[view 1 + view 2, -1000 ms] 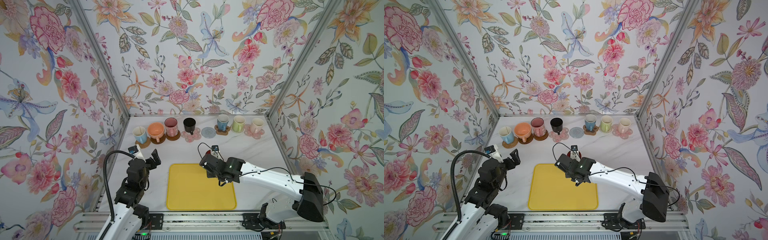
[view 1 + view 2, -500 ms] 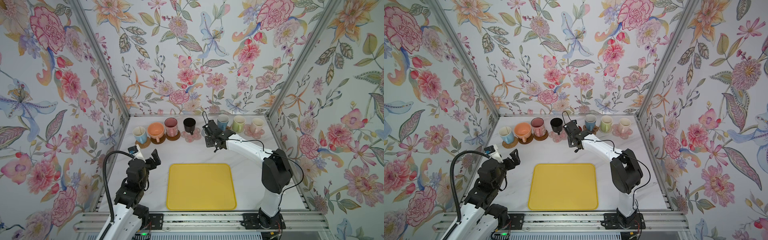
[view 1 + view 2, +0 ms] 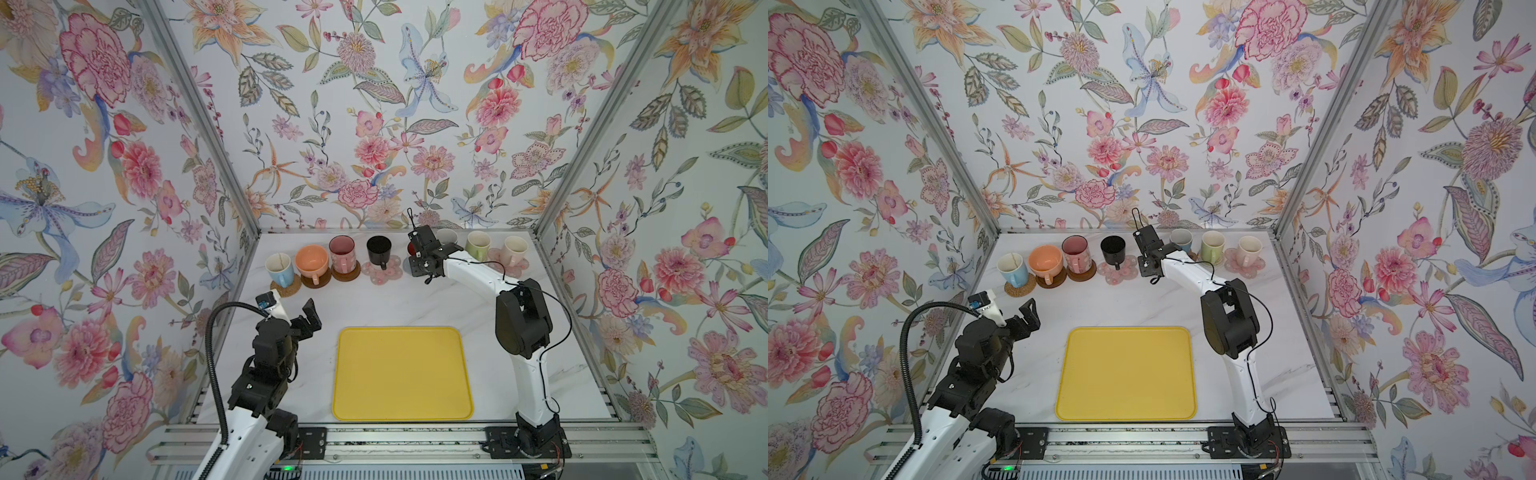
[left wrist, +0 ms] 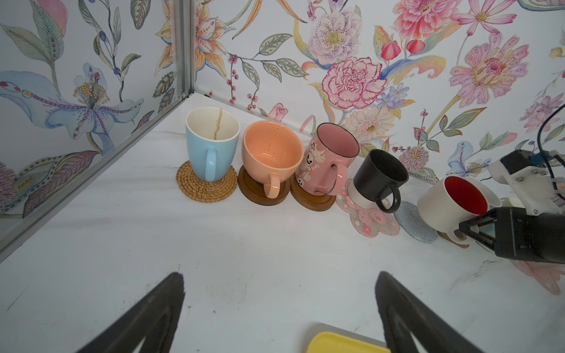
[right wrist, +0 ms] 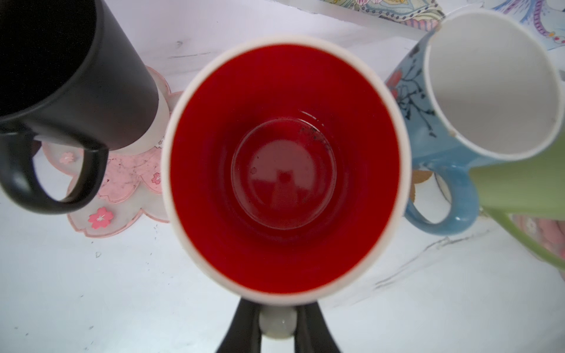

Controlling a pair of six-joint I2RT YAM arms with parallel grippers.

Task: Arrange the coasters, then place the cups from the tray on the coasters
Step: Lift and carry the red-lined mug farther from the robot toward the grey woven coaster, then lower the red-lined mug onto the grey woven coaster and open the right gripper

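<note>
The yellow tray lies flat, near centre. Along the far edge, from the left: blue mug on rattan coaster, peach cup and pink mug on dark brown discs, black mug on pink flower coaster. The red-inside white mug, handle pinched by the right end effector, is by the grey coaster. Three more mugs stand further right.

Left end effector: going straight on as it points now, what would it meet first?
Probably the peach mug ahead of the left end effector; only bare table lies between, but depth is unclear.
</note>
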